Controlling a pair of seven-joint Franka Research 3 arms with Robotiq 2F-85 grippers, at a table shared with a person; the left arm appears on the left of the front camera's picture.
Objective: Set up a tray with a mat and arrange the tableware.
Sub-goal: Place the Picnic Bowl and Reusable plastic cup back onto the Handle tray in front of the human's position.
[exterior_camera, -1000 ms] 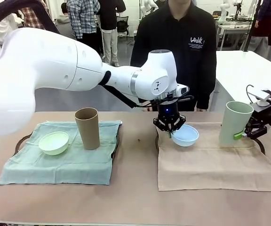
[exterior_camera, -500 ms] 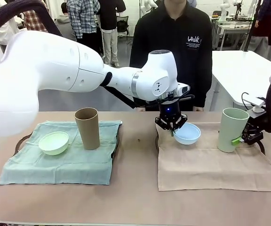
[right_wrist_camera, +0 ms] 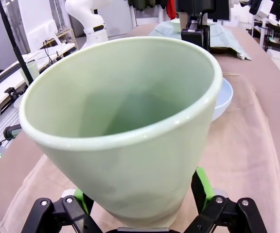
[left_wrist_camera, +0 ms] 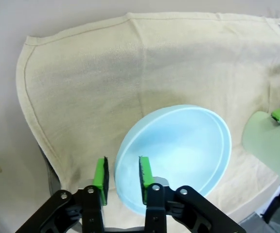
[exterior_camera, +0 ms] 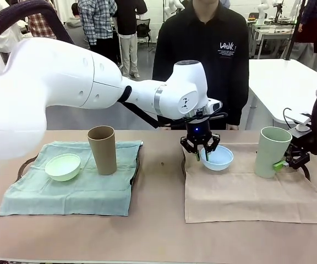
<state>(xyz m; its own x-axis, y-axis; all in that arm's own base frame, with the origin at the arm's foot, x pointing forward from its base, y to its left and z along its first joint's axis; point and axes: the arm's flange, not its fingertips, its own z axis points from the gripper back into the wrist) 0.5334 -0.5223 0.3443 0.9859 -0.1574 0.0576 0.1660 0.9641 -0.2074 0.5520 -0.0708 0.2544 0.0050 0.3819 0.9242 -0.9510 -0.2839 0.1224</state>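
A beige mat (exterior_camera: 246,190) lies on the worktop (exterior_camera: 158,236), covering a tray whose dark rim (exterior_camera: 304,170) barely peeks out at the mat's far right edge. On the mat's far left part sits the light blue bowl (exterior_camera: 218,158). The left gripper (exterior_camera: 200,154) straddles the bowl's rim, one green pad inside and one outside, with slight gaps to the rim, so the grip looks loosened. Toward the mat's far right stands the pale green cup (exterior_camera: 271,151). The right gripper (right_wrist_camera: 145,194) flanks its base, fingers spread; contact is hard to judge because the cup hides the pads. Left of the beige mat, a green mat (exterior_camera: 73,184) carries the pale green bowl (exterior_camera: 63,166) and tan-brown cup (exterior_camera: 102,149).
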